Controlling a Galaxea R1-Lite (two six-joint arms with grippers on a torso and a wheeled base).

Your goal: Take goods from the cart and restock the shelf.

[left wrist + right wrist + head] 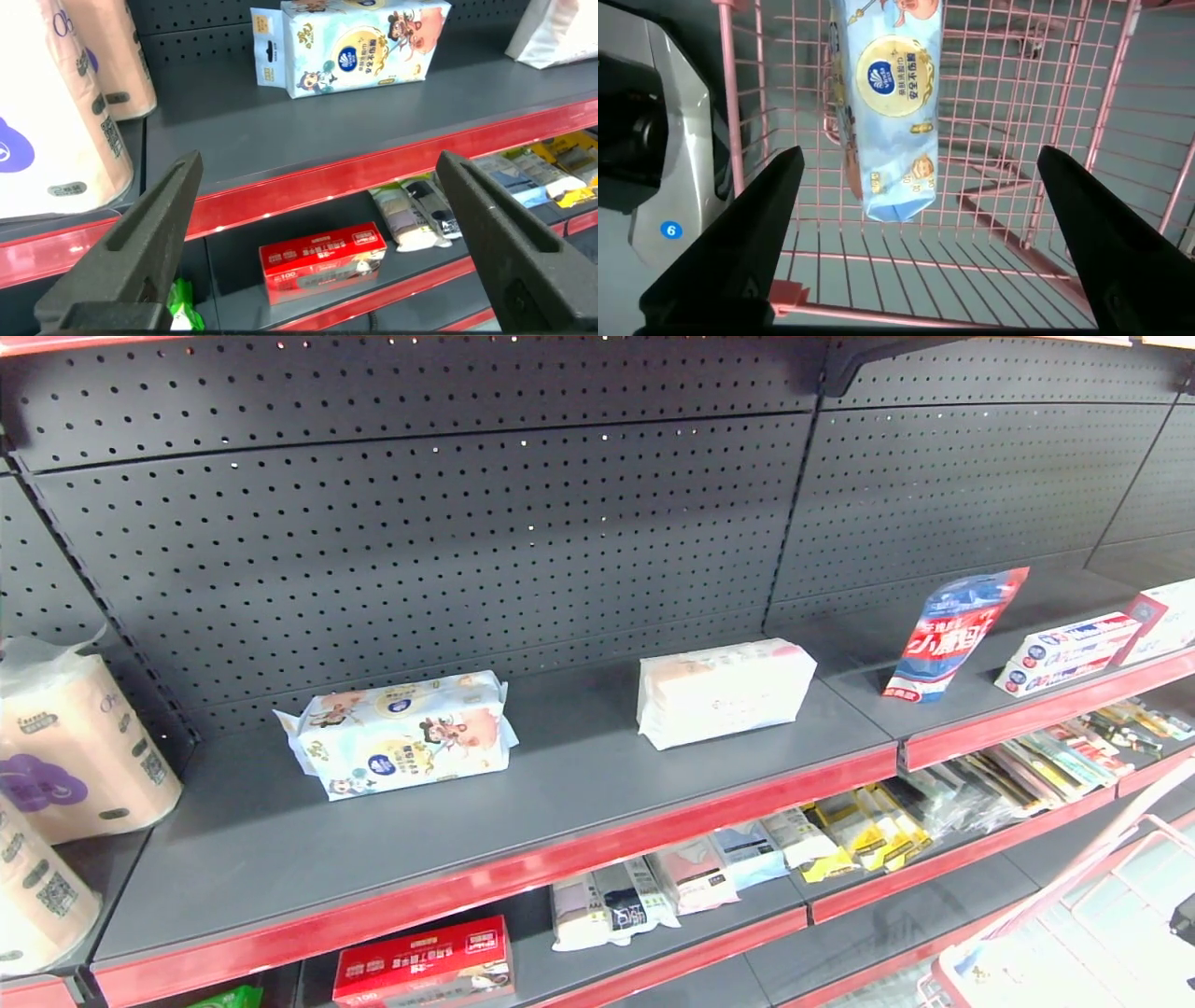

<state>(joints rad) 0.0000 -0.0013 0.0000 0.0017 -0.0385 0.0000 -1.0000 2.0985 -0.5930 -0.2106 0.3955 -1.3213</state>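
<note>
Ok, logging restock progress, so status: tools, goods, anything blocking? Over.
Left tool open, facing shelf. Right tool open over cart, blue tissue pack lying inside. Matching pack on shelf. Nothing seen in the way.

a dark grey pegboard back wall [420,541] spans the upper frame, above the grey shelf [579,775] with a red front edge.
</note>
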